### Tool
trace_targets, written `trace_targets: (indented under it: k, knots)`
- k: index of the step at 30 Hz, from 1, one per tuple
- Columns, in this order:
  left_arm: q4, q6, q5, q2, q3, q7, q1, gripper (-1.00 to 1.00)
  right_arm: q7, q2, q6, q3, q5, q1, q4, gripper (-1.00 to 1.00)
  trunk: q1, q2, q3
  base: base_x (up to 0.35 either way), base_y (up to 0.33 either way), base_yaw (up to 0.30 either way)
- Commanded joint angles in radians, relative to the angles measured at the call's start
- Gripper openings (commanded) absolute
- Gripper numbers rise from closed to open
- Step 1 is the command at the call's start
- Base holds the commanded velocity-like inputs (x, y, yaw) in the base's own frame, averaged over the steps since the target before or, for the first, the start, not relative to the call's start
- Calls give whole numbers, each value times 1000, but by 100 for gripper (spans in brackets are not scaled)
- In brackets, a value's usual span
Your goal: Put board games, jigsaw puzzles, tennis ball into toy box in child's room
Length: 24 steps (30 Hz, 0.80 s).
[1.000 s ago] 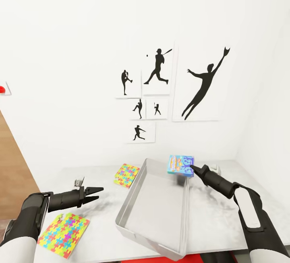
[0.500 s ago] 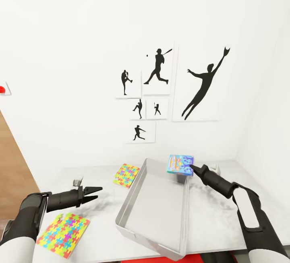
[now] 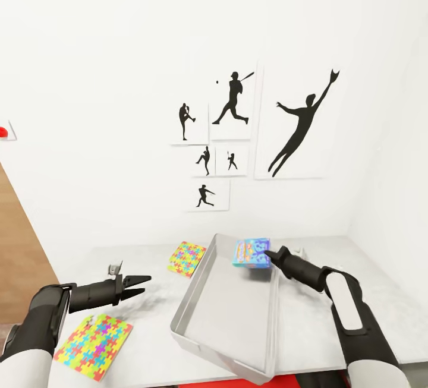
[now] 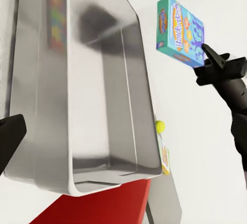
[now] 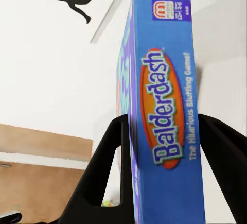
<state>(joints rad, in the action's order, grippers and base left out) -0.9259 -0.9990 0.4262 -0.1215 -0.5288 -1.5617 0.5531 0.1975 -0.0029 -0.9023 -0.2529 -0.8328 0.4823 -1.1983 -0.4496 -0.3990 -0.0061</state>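
Board game point(image 3: 251, 253) "Balderdash", blue box, held in the air over far end of grey toy box point(image 3: 229, 308); bin interior bare. Right gripper point(image 3: 268, 255) clamps the box across its thickness, one finger point(image 5: 105, 175) each side; printed face upright, long axis roughly level. Left gripper point(image 3: 142, 285) fingers apart, above table point(image 3: 309, 316). Two jigsaw puzzles point(image 3: 186, 258) point(image 3: 94, 345) lie flat left of the bin.

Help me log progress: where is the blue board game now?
In the head view, the blue board game is held by the right gripper, above the toy box's far end.
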Motion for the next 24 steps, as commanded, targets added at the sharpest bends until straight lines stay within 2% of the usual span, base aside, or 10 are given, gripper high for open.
trace_targets:
  k: [1,3,7,10,12,14,16,21,22,24]
  knots:
    - [-1,-10,11,0,-3,-9,1,100,-40,12,-16,-2,7,27,14,-100,0,-1,-1,0,0,0]
    - [-1,-10,11,-1,-4,-9,1,100,-127,38,-38,-2,5,81,51,-100,0,-1,-1,0,0,0]
    - [-1,-10,11,-6,-6,-9,1,100,-232,73,-44,-2,7,176,152,-100,0,-1,-1,0,0,0]
    - [-1,-12,10,-11,-6,-9,1,100,-293,82,-29,-2,7,246,258,-100,0,-1,-1,0,0,0]
    - [-1,-13,10,-13,-6,-9,1,100,-326,83,10,-2,7,298,348,-100,0,-1,-1,0,0,0]
    - [-1,-14,10,-20,-6,-9,1,100,-344,84,45,-2,7,341,420,-100,0,-1,-1,0,0,0]
    - [-1,-17,9,-37,-7,-9,1,100,-354,84,63,-3,7,377,476,-100,0,-1,-1,0,0,0]
    - [0,-20,5,-79,-8,-9,1,100,-359,84,80,-6,8,405,518,-100,0,-1,-1,0,0,0]
    - [1,-21,-7,-90,-8,-9,1,100,-360,84,86,-6,8,406,519,-100,0,-1,-1,0,0,0]
    - [5,-21,-54,-112,-6,-9,1,100,-359,84,96,-6,8,408,521,-100,0,-1,-1,0,0,0]
